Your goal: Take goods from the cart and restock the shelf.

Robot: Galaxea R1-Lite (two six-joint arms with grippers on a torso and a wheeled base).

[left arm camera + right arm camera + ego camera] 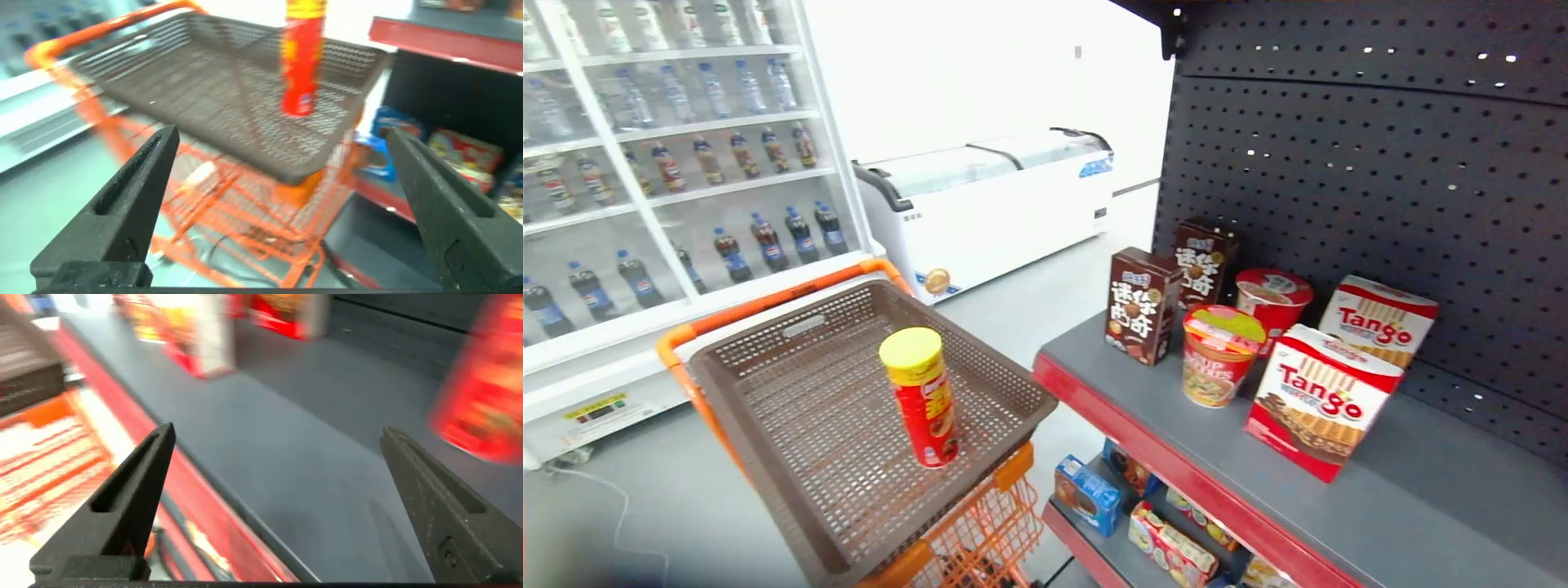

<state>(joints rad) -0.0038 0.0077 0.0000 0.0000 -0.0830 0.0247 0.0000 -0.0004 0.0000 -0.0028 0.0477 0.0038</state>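
Lower centre of the head view, a red chip can [925, 400] with a yellow lid stands upright in the brown mesh basket [768, 425] of the orange cart [768, 304]. At right, on the grey, red-edged shelf [1143, 425], we count two brown boxes [1141, 306] with white lettering, two noodle cups [1221, 355] and two red-and-white wafer boxes [1319, 400] with bold red print, all before a dark pegboard [1339, 163]. A drinks cooler [670, 163] fills the upper left and a chest freezer [988, 204] sits behind the cart. We see the left gripper [279, 137] with its jaws spread wide, facing the basket and can. The right gripper [278, 431], jaws also wide apart, hangs over the shelf's grey deck.
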